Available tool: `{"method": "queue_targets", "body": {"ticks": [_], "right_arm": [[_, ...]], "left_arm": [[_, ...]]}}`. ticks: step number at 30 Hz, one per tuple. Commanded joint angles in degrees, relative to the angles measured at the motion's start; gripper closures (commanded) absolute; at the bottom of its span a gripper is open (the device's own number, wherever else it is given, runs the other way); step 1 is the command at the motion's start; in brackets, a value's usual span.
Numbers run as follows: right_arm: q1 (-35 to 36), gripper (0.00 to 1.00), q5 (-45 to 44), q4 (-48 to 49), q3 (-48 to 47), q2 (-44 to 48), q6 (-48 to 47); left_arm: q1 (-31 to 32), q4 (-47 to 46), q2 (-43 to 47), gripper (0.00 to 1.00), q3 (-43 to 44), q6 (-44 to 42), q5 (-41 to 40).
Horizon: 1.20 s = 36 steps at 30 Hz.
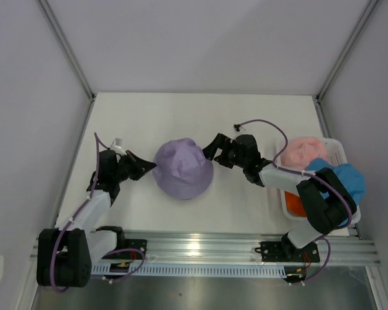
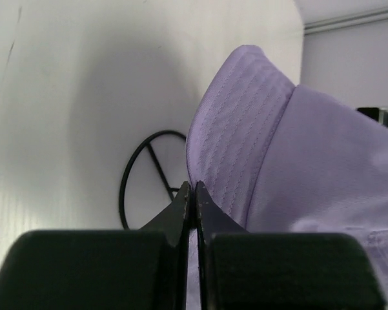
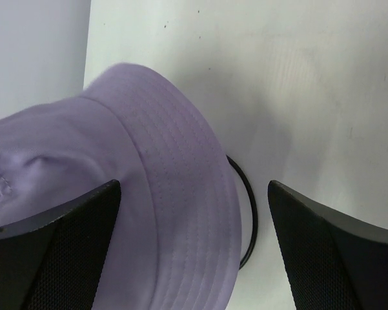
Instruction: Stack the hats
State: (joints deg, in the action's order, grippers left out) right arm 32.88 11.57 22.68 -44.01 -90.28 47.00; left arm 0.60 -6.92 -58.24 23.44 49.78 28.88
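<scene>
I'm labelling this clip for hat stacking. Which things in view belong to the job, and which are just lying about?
Part of the job: lavender hat, pink hat, blue hat, orange hat.
Just there: white basket, black wire stand.

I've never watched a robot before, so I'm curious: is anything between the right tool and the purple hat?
Nothing visible does. The right tool stands open right at the brim of the purple hat, with no object between them.
</scene>
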Motion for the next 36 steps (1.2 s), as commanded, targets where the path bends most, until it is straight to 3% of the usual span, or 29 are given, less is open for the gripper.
{"method": "queue_targets", "body": {"ticks": [1,9,12,13,16,20,25,28,31,32,36], "right_arm": [[-0.71,0.0,-1.2,2.2,-2.39,1.59,-0.42],[-2.56,0.0,-2.87,-3.95,-4.15,6.87,-5.16],[-4.13,0.0,-2.35,-6.75,-5.64,7.49,-6.4],[-4.75,0.01,-1.74,-8.07,-6.43,7.84,-7.35],[-7.73,0.0,-1.55,-16.59,-12.14,9.5,-12.69],[-10.47,0.0,-5.41,-34.56,-24.08,12.49,-23.67],[-15.11,0.0,-21.91,-55.08,-46.37,14.16,-32.67],[-19.86,0.0,-33.17,-65.45,-51.86,16.88,-34.0],[-31.71,0.0,-35.48,-74.69,-52.06,20.4,-31.63],[-39.31,0.0,-34.87,-78.19,-50.75,21.28,-30.75],[-51.48,0.0,-29.95,-84.8,-46.09,24.71,-27.06]], "left_arm": [[-0.34,2.88,-2.49,0.99,0.73,-1.88,-2.34],[-0.34,1.9,-1.97,0.96,0.46,-3.81,-2.34],[-0.34,3.13,0.75,0.77,1.16,-4.95,-2.78],[-0.34,3.83,1.71,0.58,1.25,-6.0,-2.87],[-0.34,11.29,4.97,0.29,5.55,-9.69,-4.88],[-0.34,24.45,9.71,0.02,14.86,-13.65,-10.33],[-0.34,39.86,10.42,0.01,31.39,-21.9,-19.12],[-0.34,45.75,11.39,0.01,37.81,-27.44,-20.27],[-0.34,48.92,12.27,0.0,40.97,-30.26,-19.48],[-0.34,49.54,12.27,0.01,41.77,-30.62,-19.39],[2.63,51.04,11.48,0.0,43.79,-31.94,-21.23]]}}
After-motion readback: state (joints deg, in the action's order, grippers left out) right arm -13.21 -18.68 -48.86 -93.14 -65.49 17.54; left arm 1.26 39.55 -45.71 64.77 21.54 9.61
